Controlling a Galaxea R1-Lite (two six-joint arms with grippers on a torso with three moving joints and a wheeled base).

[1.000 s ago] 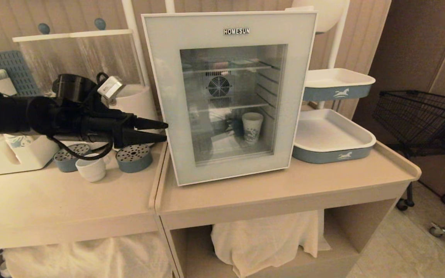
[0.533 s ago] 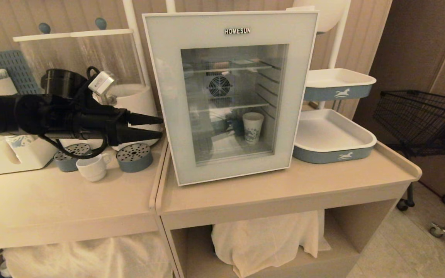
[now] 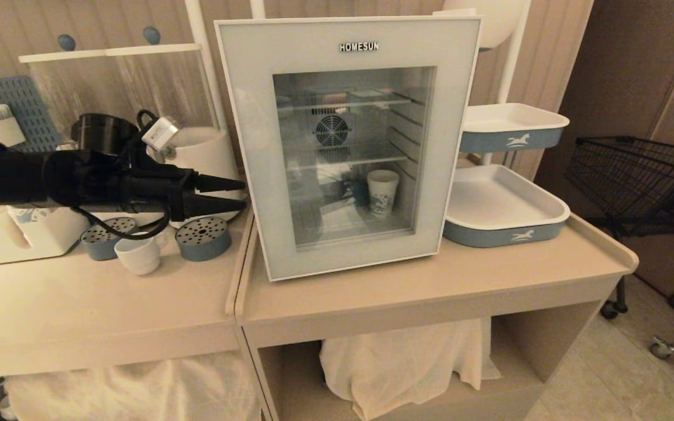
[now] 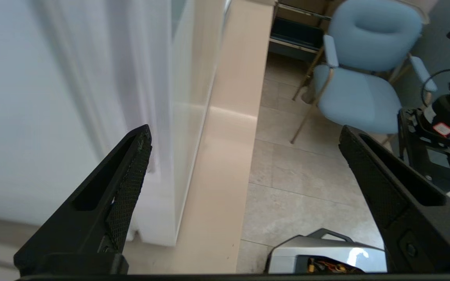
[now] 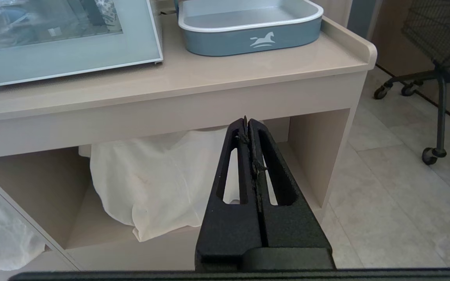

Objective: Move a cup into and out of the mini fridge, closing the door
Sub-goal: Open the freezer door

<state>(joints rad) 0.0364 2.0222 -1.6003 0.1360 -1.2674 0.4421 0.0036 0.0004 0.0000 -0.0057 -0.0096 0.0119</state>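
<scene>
Beige surface (image 3: 138, 304) is carrying the mini fridge (image 3: 348, 146), its door (image 3: 243, 146) shut. Left claw (image 3: 243, 195) is hovering wide open beside its edge, seemingly preparing to pull it. Cup (image 3: 138, 254) is sitting below, unheld. Right claw (image 5: 248, 128) is hanging shut.
</scene>
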